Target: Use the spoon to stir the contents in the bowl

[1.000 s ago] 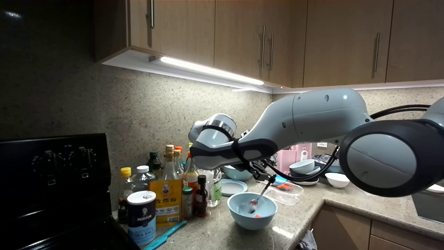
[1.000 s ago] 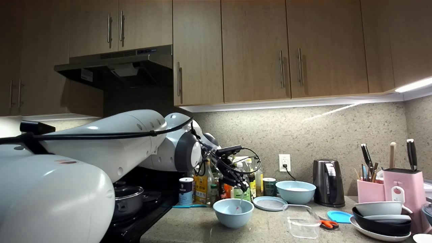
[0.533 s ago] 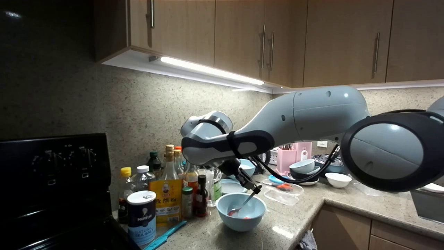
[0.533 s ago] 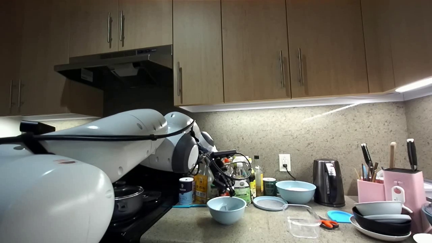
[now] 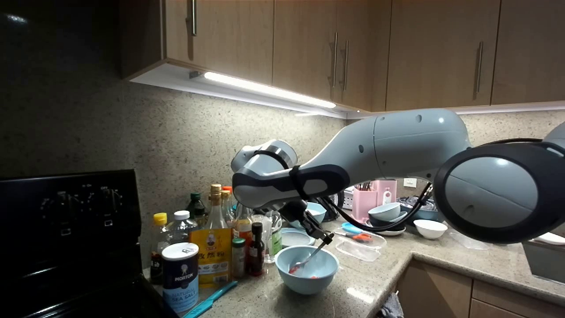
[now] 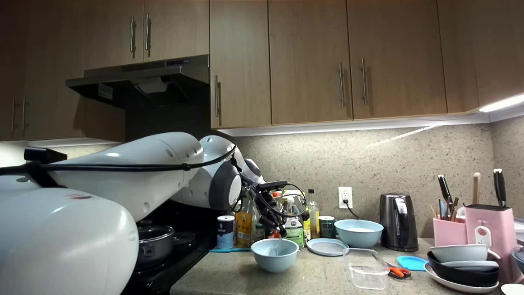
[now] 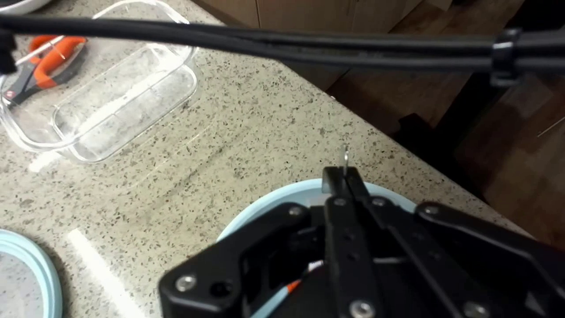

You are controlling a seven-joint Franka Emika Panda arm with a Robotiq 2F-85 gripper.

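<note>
In both exterior views we see a wide, round, light-blue bowl (image 5: 307, 283) standing on the speckled beige stone countertop (image 5: 265, 300), with the white and grey robot arm (image 5: 408, 141) reaching over it. The black two-fingered gripper (image 5: 327, 239) tilts down above the bowl's rim, and we find its fingers pinched together, with hardly any gap, on the upper handle of a slim, silvery metal spoon (image 5: 309, 258); in the wrist view we make out the thin handle end poking past the fingertips. The spoon slants into the bowl, its head low inside beside small reddish pieces (image 5: 314, 277); we cannot tell whether it touches the wall. Near the bowl we see a flat, round lid with a light-blue rim (image 6: 327, 247), a clear rectangular container (image 6: 367, 275) and orange-handled scissors (image 6: 399, 272). Farther back, a plain light-blue bowl (image 6: 359, 235) stands beside a dark, shiny kettle (image 6: 396, 229). Toward the black stove (image 5: 70, 212) we notice a dark-blue, white-lidded salt canister (image 5: 181, 280).
</note>
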